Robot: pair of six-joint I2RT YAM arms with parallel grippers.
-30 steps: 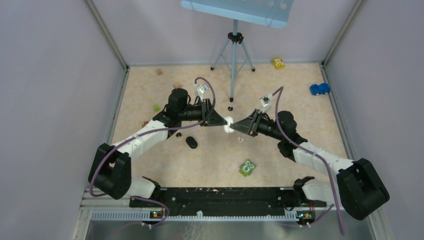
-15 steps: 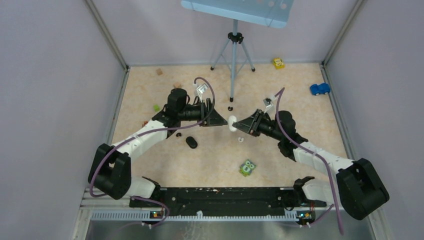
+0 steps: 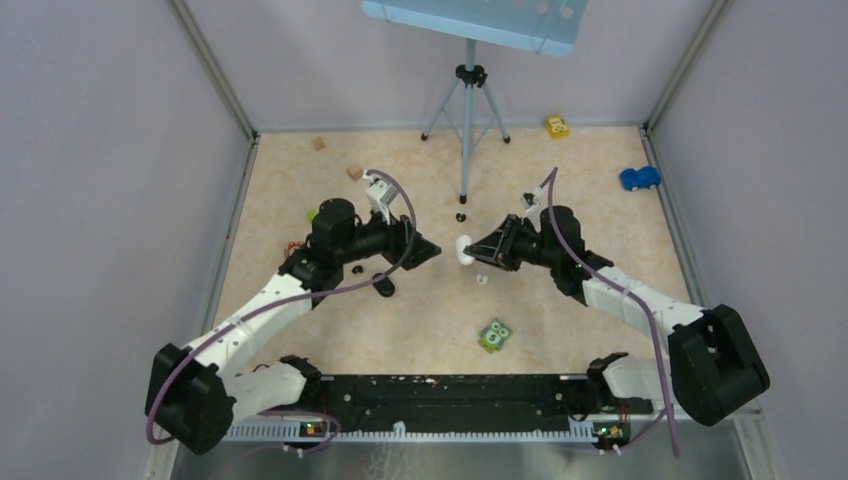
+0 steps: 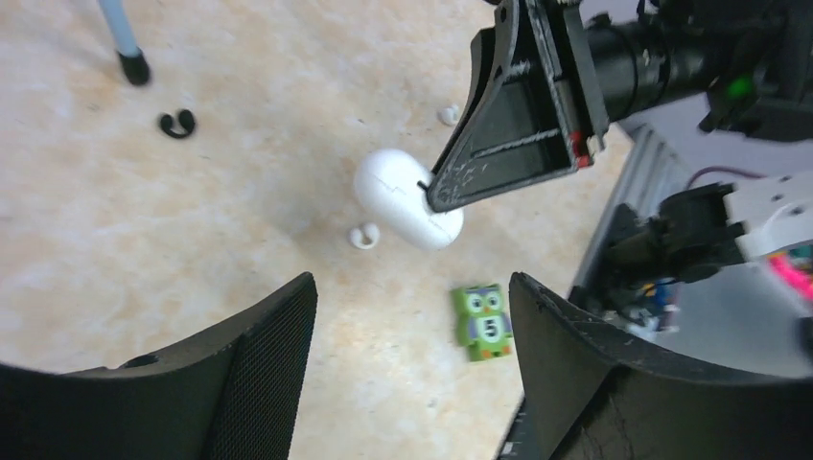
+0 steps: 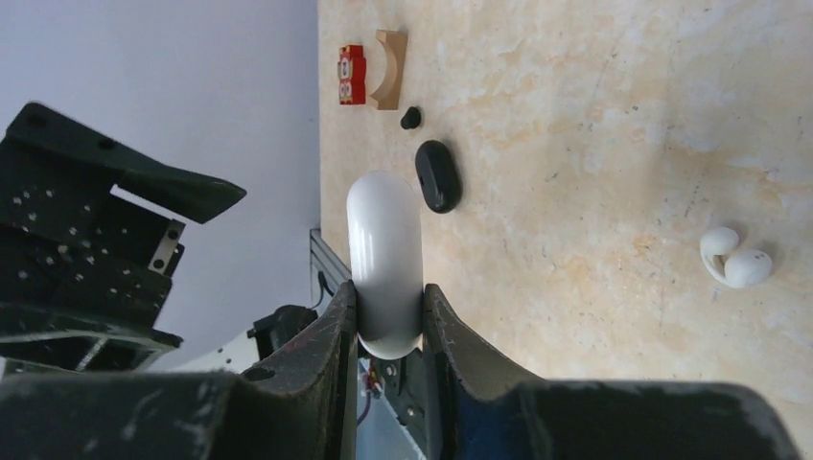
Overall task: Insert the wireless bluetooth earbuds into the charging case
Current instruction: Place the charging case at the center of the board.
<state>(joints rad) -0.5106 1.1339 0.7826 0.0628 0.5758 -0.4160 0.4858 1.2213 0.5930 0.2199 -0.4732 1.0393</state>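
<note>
Charging case point(image 5: 383, 240) pinched in right gripper point(image 5: 388, 307) (left gripper point(image 4: 412, 287) spread wide, empty).

white case point(image 5: 383, 240) end hidden between right gripper point(image 5: 388, 290) fingers, tripod leg point(image 4: 117, 29) cropped

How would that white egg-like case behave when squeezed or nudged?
The white case looks glossy and rounded, so it could probably slip from the right claw, which pinches only its narrow sides. Set down, it would likely rock or roll. It seems stiff, showing no dent where pinched.
</note>
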